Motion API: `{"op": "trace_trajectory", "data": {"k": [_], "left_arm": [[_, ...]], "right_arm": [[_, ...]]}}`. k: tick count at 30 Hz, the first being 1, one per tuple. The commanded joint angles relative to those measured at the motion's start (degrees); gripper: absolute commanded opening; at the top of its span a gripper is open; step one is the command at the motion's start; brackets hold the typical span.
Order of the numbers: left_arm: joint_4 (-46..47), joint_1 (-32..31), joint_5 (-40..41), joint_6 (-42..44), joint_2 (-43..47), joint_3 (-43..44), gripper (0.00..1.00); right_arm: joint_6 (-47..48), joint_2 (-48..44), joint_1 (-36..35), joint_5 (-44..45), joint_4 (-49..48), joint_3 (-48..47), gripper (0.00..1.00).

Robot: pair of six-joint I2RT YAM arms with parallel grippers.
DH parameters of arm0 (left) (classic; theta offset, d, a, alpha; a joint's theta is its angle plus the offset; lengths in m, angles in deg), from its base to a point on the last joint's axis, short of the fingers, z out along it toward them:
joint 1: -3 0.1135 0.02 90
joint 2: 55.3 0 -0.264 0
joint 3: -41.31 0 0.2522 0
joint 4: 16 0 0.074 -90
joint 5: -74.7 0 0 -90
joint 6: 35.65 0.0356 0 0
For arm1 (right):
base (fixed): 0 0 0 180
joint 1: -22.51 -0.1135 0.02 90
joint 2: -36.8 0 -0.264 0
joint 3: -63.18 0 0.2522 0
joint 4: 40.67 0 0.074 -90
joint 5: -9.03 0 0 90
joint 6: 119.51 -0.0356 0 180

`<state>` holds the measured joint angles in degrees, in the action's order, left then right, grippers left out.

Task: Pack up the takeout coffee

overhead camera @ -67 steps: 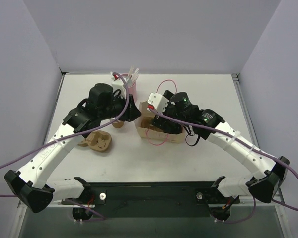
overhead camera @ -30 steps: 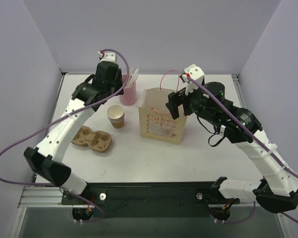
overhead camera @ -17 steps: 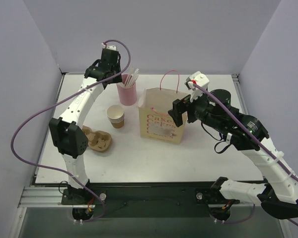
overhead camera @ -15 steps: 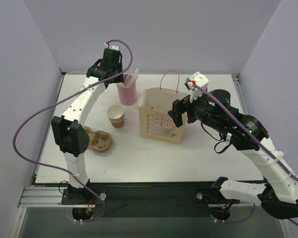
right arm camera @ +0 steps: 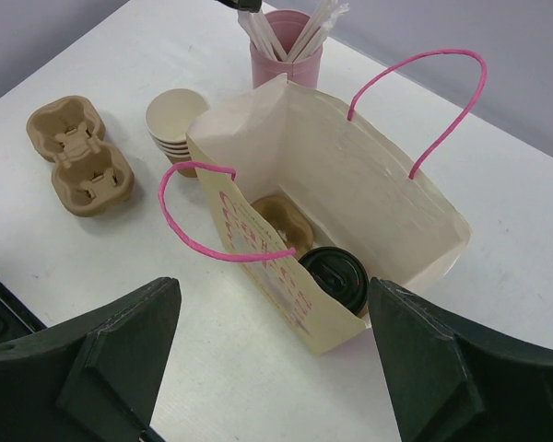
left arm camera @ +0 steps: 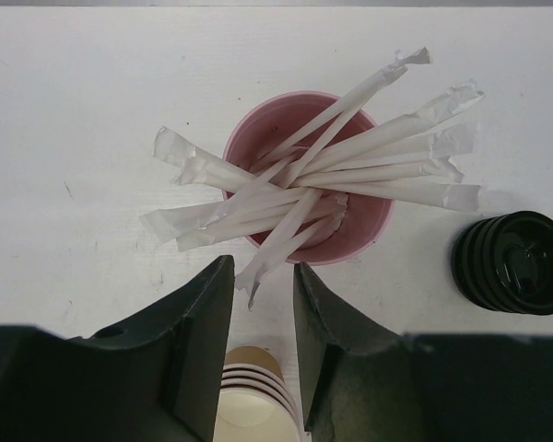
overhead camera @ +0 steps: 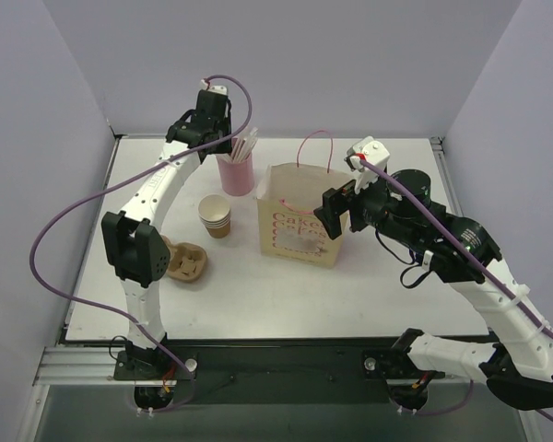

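Since the takeout coffee (right arm camera: 335, 273) already stands inside the paper bag (overhead camera: 300, 226), black lid up, in the near end beside what looks like a pulp carrier (right arm camera: 281, 221), any further handling would have to come from straight above through the bag's open mouth. I'd judge it a light thing with thin paper walls that would buckle under a hard squeeze, and the snapped-on lid could pop or slip, so the safest hold is gentle, around the body just under the lid rim, with the cup kept upright. The right pincer (right arm camera: 272, 304) hovers above the bag with its fingers spread wide and nothing between them. The left pincer (left arm camera: 261, 276) hangs over the pink cup of straws (left arm camera: 304, 198), behind and left of the bag, parted only narrowly and also empty. A stack of black lids (left arm camera: 514, 262) sits just beside that cup, and a stack of paper cups (overhead camera: 216, 216) and a second carrier (overhead camera: 180, 261) rest on the bench (overhead camera: 378, 285) to the bag's left. Two seconds back both arms were crouched low around the open bag. Now it still stands upright and open, the left arm has stretched away to the straws, and the right has lifted clear.
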<state>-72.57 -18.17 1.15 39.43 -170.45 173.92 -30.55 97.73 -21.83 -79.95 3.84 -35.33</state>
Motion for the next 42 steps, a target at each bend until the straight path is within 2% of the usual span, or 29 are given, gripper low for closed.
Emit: {"op": "trace_trajectory", "data": {"k": [1, 10, 15, 17, 21, 28, 35, 42], "left_arm": [[2.82, 0.25, 0.17, 0.86, 0.63, 0.33, 0.42], [3.96, 0.08, 0.08, 1.38, 1.16, -1.78, 0.34], [4.4, -0.01, 0.25, 2.87, 1.51, -1.34, 0.21], [4.75, -0.28, 0.51, 3.4, 1.86, -0.55, 0.1], [4.93, -0.8, 0.78, 4.02, 2.13, 1.12, 0.0], [4.75, -2.21, 1.83, 4.72, 4.06, 3.23, 0.0], [3.43, -2.56, 3.07, 1.92, 7.22, 7.1, 0.0], [3.26, -3.09, -2.03, -2.66, 14.07, 7.54, 0.0]], "right_arm": [[1.82, 0.07, -0.4, 0.04, -0.6, -0.06, 0.85], [1.65, -0.28, -0.31, 0.13, -0.68, 0.29, 0.85], [1.39, -0.72, -0.4, 0.83, -0.68, 0.64, 0.84], [1.21, -0.72, -0.31, 0.74, -0.68, 0.73, 0.84], [1.04, -0.37, -0.31, 0.39, -0.68, 0.03, 0.84], [1.04, 0.95, -0.4, 0.3, -0.6, -1.9, 0.84], [-1.77, 1.48, -0.49, -0.58, -0.51, -3.75, 0.84], [-1.86, 0.95, -0.66, 5.04, -1.12, -4.02, 0.84]]}}
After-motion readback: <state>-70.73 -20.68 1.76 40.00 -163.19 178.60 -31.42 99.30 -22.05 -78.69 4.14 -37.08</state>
